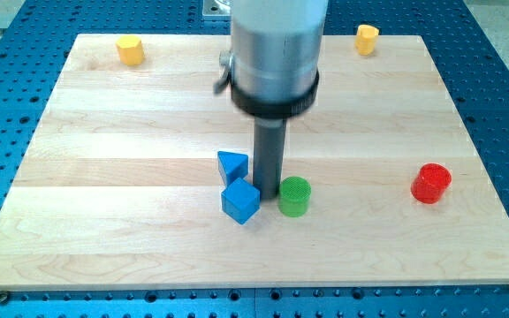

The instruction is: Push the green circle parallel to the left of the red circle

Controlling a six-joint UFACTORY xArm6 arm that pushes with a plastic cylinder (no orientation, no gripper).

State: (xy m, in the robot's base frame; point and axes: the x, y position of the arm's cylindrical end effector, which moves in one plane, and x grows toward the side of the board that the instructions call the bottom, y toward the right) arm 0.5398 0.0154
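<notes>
Nearest the view's bottom, a little below the middle of the wooden bench (131, 256), sit the blue cube (240, 201) and the green circle (294, 196), with my tip (268, 194) planted between them. The green circle lies at about three o'clock from my tip, just beside it or touching; the rod's shadow hides which. The blue cube sits at about nine o'clock, close against the rod. There is no claw to spread or press together here, only the straight dark rod, which pinches nothing. The green circle is a short upright cylinder with a finely ribbed top, one of its kind. One red circle (431, 183) stands well apart at three o'clock from the green one, near the bench's right edge and slightly farther up. One blue triangle (232, 165) rests just behind the cube, at about eleven o'clock from my tip. Farthest off are two yellow blocks: one (130, 50) at the top left, one (367, 40) at the top right.
</notes>
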